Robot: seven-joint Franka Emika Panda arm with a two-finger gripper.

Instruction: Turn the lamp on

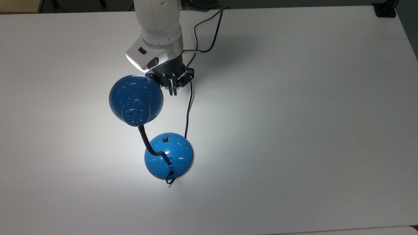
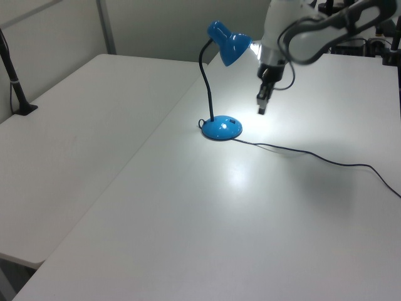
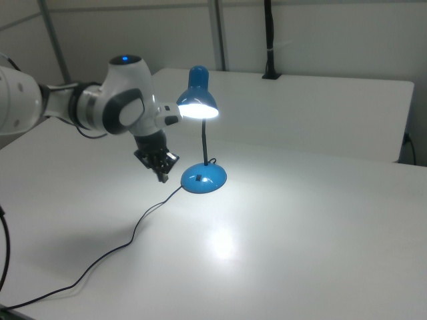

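The blue lamp stands on the white table point(image 1: 294, 130), its dome base point(image 1: 168, 156) point(image 2: 222, 128) point(image 3: 204, 178) carrying a small black switch point(image 1: 166, 140). Its shade point(image 1: 136, 99) point(image 3: 197, 100) glows from underneath and throws a bright pool of light on the table. A black flexible neck point(image 1: 147, 143) joins the shade to the base. My gripper point(image 1: 173, 92) point(image 2: 260, 110) point(image 3: 161, 177) hangs in the air, shut with nothing in it, well clear of the base on the top view's upper side. The thin black cord point(image 1: 188, 112) runs from the base toward the arm.
The cord point(image 2: 326, 160) trails across the table to the left view's right edge. A black clamp post point(image 2: 15, 88) stands at the left view's far left, and the same post point(image 3: 269, 40) rises at the back table's far edge in the right view.
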